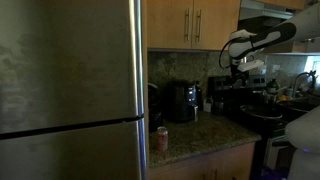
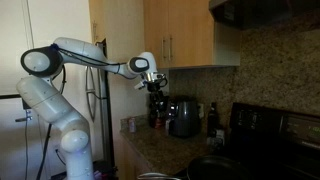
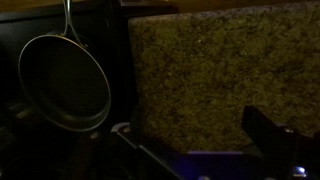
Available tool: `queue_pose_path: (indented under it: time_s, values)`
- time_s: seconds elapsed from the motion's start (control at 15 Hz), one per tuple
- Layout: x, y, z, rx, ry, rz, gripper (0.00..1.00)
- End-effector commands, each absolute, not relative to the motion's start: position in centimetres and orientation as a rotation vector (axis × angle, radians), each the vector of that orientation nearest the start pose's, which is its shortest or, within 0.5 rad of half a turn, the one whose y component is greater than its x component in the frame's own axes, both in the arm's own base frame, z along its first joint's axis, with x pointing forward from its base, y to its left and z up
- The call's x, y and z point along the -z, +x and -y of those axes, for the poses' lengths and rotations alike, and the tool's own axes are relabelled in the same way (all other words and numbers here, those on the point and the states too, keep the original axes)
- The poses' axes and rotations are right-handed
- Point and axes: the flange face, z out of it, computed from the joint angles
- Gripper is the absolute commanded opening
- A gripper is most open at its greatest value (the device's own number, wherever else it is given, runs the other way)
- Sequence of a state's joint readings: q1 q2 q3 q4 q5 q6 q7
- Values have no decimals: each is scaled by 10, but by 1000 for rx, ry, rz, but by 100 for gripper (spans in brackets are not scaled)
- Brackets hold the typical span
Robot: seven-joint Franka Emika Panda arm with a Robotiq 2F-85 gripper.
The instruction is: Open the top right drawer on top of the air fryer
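Note:
The top right drawer is a honey-brown wooden cabinet door (image 1: pixel 218 22) with a slim silver bar handle on its left edge. It shows in both exterior views (image 2: pixel 192 35). The air fryer (image 1: pixel 181 100), small and black, stands on the counter below it (image 2: pixel 183 117). My gripper (image 1: pixel 238 62) hangs in the air below the cabinets and above the counter, apart from the door and its handle (image 2: pixel 153 80). In the wrist view the jaws (image 3: pixel 195 150) look spread and empty over the speckled granite counter (image 3: pixel 220 70).
A tall steel fridge (image 1: pixel 70 80) fills the side next to the counter. A red can (image 1: pixel 161 138) stands near the counter's edge. A frying pan (image 3: pixel 65 82) lies on the black stove (image 2: pixel 270 125). The twin cabinet door (image 1: pixel 168 22) adjoins the task door.

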State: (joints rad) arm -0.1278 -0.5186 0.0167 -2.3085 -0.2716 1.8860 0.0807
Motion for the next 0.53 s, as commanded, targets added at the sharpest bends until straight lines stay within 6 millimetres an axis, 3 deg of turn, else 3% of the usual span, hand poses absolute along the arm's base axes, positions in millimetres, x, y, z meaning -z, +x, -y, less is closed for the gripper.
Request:
queue_pose_path:
  time_s: [0.0,0.13,0.47]
  values:
    - [-551,402,64,154,-3403,-207,100]
    - [-551,403,65,201,-3413,-179,100]
    - [-560,435,61,759,-3369,5,100]
